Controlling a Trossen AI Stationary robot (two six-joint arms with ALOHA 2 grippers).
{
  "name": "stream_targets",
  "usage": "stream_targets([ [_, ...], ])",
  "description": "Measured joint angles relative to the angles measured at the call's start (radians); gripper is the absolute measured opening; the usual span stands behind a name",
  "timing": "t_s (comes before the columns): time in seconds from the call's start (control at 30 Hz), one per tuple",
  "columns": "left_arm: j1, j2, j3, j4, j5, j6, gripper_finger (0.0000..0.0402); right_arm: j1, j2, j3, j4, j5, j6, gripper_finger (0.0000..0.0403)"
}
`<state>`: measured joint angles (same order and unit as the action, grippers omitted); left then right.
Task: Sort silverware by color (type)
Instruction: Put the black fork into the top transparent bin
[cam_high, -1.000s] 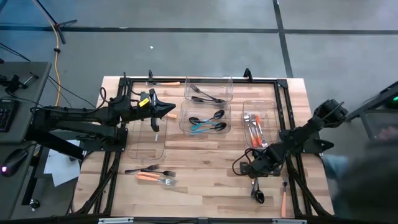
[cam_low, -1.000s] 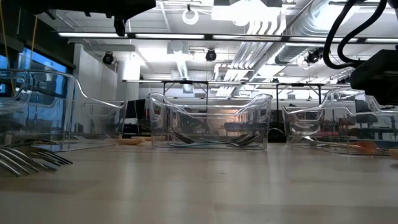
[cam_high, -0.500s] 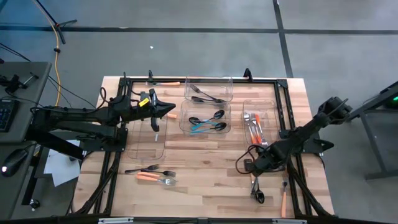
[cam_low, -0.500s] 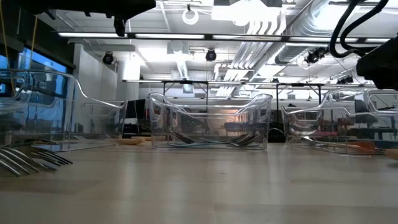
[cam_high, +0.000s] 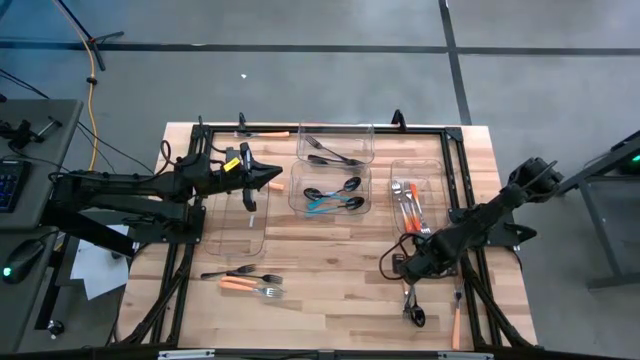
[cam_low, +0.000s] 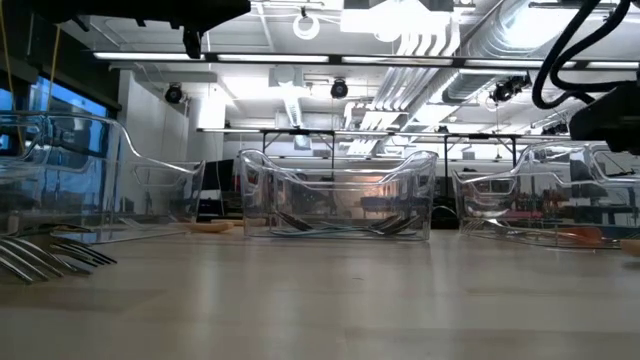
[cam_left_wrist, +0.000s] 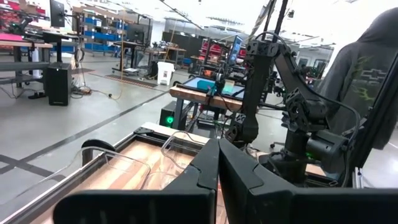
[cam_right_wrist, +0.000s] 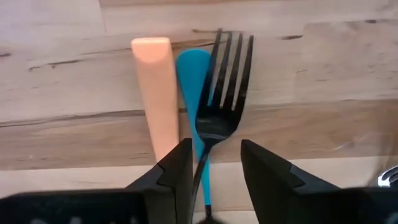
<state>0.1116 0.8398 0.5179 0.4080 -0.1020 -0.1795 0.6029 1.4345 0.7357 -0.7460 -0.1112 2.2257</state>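
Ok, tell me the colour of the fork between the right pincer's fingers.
Black all over: the black metal fork shows best in the right wrist view.

You have on your pale wood-grain bench (cam_right_wrist: 311, 68): one all-black fork (cam_right_wrist: 221, 99), one teal-blue handle (cam_right_wrist: 191, 81), one orange handle (cam_right_wrist: 158, 93), dark claw fingers (cam_right_wrist: 177, 171)

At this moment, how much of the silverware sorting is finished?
Partly done: three clear bins hold pieces. The right claw stands open around a black fork, beside orange and teal handles. Left: forks at the front left, pieces at the front right.
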Motion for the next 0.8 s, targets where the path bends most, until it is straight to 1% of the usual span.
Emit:
stream_targets([
  [0.37,0.0,0.0,0.0,0.0,-0.016,0.017,0.0,0.0,0.061,0.0,0.019,-0.017,0.019,0.0122],
  [0.57,0.0,0.0,0.0,0.0,-0.017,0.029,0.0,-0.001,0.071,0.0,0.015,-0.004,0.021,0.012],
  [0.67,0.0,0.0,0.0,0.001,-0.02,0.038,0.0,-0.001,0.071,0.001,0.001,-0.004,0.025,0.0105],
  [0.8,0.0,0.0,0.0,0.0,-0.043,0.039,0.0,-0.001,0.071,0.002,-0.017,0.009,0.026,0.0067],
])
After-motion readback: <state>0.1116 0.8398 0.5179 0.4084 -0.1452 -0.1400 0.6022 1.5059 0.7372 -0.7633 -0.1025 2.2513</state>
